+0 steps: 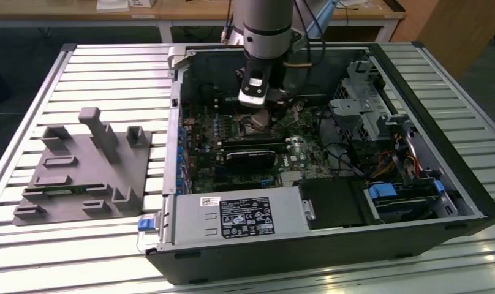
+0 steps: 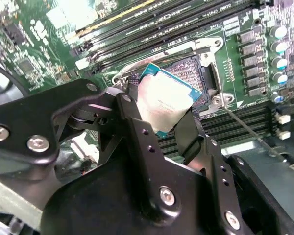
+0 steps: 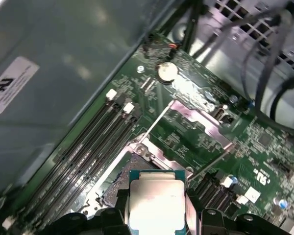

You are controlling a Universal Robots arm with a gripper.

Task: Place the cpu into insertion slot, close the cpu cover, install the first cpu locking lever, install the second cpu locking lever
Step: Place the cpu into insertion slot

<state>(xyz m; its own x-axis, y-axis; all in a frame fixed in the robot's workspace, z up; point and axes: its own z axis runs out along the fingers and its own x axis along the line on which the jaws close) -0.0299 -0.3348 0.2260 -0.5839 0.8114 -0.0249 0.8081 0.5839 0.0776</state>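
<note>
While gripping the small flat square silver-grey cpu [image 2: 164, 100] by two opposite edges, hovers with black two-fingered gripper [image 2: 161, 111] close over the small square silver-rimmed insertion slot [image 1: 256, 127], just above centre in the exterior view, carrying it tilted, socket uncovered

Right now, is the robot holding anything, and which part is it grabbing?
Yes: the jaws pinch the cpu by two opposite edges, its metal top showing, over the insertion slot, not yet in it.
</note>
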